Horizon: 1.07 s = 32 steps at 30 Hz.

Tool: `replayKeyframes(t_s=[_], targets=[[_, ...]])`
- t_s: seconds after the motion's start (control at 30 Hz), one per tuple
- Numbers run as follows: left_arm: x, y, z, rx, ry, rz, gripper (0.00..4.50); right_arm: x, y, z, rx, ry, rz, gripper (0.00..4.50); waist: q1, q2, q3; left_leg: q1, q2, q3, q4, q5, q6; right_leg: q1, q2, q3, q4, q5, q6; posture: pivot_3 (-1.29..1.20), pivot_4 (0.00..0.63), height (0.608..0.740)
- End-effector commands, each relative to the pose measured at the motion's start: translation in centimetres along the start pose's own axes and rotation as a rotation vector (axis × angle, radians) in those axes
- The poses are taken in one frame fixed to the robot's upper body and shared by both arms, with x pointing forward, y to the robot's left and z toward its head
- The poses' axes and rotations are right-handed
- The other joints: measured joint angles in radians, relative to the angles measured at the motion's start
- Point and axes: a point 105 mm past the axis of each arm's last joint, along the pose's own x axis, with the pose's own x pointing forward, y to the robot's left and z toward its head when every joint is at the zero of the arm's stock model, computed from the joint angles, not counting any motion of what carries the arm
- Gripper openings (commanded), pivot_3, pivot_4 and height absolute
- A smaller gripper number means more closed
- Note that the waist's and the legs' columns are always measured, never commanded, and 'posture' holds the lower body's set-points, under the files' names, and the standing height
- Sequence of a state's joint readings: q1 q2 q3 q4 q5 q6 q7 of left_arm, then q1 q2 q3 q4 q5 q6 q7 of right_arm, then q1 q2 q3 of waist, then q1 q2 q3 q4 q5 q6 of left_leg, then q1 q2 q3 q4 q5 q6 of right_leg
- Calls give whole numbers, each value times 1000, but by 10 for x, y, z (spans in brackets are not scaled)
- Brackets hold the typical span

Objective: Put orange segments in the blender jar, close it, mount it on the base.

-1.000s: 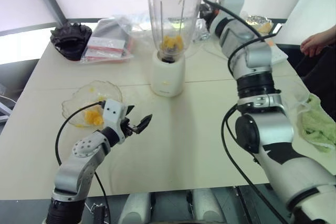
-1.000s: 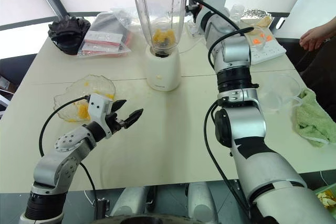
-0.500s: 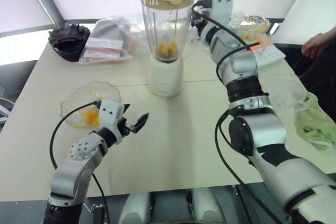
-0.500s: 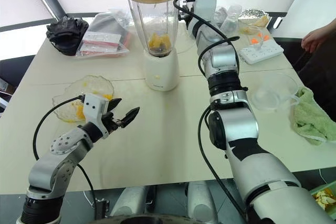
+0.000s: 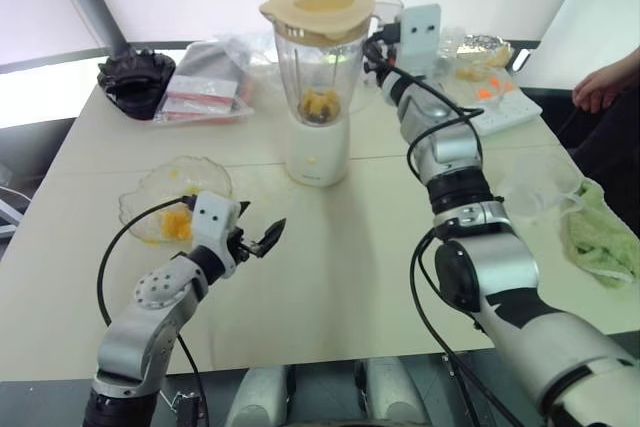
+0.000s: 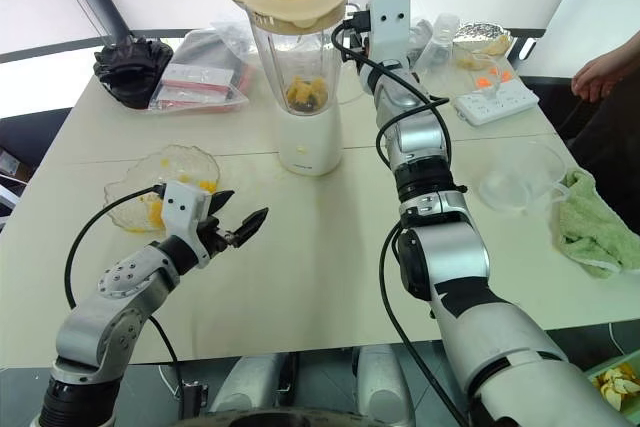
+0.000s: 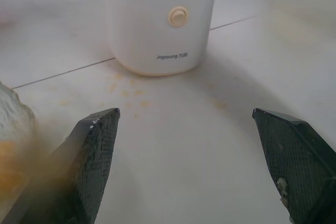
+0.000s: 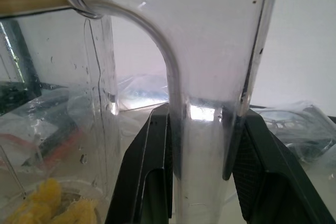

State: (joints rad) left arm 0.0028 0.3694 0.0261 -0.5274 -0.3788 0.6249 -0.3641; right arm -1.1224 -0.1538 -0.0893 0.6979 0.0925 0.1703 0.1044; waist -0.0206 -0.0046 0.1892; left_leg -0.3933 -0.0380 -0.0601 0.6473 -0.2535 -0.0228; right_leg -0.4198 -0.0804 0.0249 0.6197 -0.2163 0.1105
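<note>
Bench [image 5: 330,257], cream. Landmark: base [image 5: 318,152], standing mid-bench. Far left of base: black glove [image 5: 135,77], then plastic bags [image 5: 205,82]. Nearer left of base: glass dish [image 5: 170,202] with orange pieces. Left claw [image 5: 258,243] in front-left of base, fingers spread, nothing between them. On base: blender jar [image 5: 320,72], cream lid [image 5: 318,7] on, orange segments [image 5: 320,105] at its bottom. Right claw [image 8: 202,150] pinching jar handle [image 8: 205,103]. Right of base: power strip [image 6: 497,100], clear cup [image 6: 520,179], green cloth [image 5: 603,232].
</note>
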Motion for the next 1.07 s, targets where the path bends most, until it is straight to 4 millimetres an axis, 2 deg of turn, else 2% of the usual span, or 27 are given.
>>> replayKeyframes(t_s=[0.03,0.13,0.3,0.33,0.4,0.47,0.57,0.7,0.93,1.0,1.07], targets=[[-1,-2,12,38,-36,-5,4230,-6,7,-29,-33,99,23,902,0,0,0,1,0,0,0,0,0,1,0,0,0,0,0,0,150,740],[0,-2,12,41,-36,-10,4230,-7,6,-29,-24,106,23,902,0,0,-1,2,0,0,0,0,0,2,0,0,0,0,0,0,150,740],[4,-4,14,43,-40,-20,4279,-6,2,-28,-13,111,20,3353,0,-1,-1,2,0,0,0,0,0,2,0,0,0,0,0,0,150,740],[5,-4,14,43,-41,-22,4279,-6,0,-27,-24,108,9,3705,-1,-1,0,2,0,0,0,0,0,2,0,0,0,0,0,0,150,740],[6,-4,15,42,-45,-24,4279,-6,-5,-27,-33,110,-2,4071,-2,0,0,-2,0,1,0,0,0,-2,0,1,0,0,1,0,150,740],[7,-4,16,32,-52,-26,4279,-8,-9,-29,-42,113,-8,4071,-1,0,0,-3,0,0,-1,0,0,-4,0,1,0,2,3,0,150,740],[6,-3,19,23,-63,-28,4279,-21,-19,-41,-55,137,24,4071,1,-1,0,-3,0,0,-1,0,0,-4,0,1,0,2,3,0,150,740],[3,2,25,19,-83,-2,4279,-66,-29,-49,-44,151,211,4071,9,-1,0,-5,0,0,0,0,0,-3,0,-1,-2,2,3,0,150,740],[-11,16,39,58,-109,34,4279,-171,-56,-16,-26,195,599,4071,6,0,1,-10,0,0,1,0,0,-7,0,-2,-4,2,4,0,150,740],[-15,21,42,63,-109,46,4279,-190,-62,-7,-3,233,649,4071,2,-1,1,-9,1,0,1,0,0,-6,1,-2,-4,1,3,0,150,740],[-18,23,44,63,-108,48,4279,-200,-67,1,19,239,664,4071,2,-1,1,-6,3,0,2,0,0,-4,2,-1,-4,0,0,0,150,740]])
